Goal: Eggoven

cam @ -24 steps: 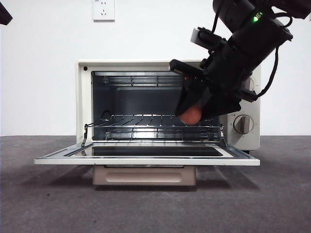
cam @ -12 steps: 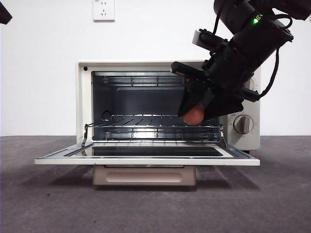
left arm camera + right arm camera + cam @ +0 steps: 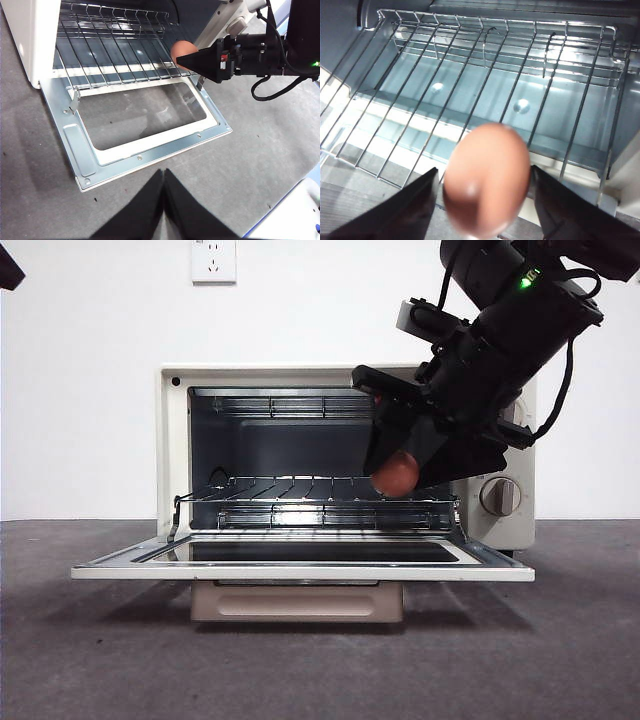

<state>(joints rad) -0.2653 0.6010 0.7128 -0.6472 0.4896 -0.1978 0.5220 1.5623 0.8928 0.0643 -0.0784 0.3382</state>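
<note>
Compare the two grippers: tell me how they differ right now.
The right gripper has let go of the egg between its fingers; the left gripper holds nothing, its fingers pressed together. The right gripper is at the oven's open mouth, over the wire rack; the left gripper hangs back over the table, in front of the lowered door. Both have two black fingers.

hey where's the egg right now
The egg is between the right gripper's open fingers at the right side of the open oven mouth in the front view, resting on the wire rack.
</note>
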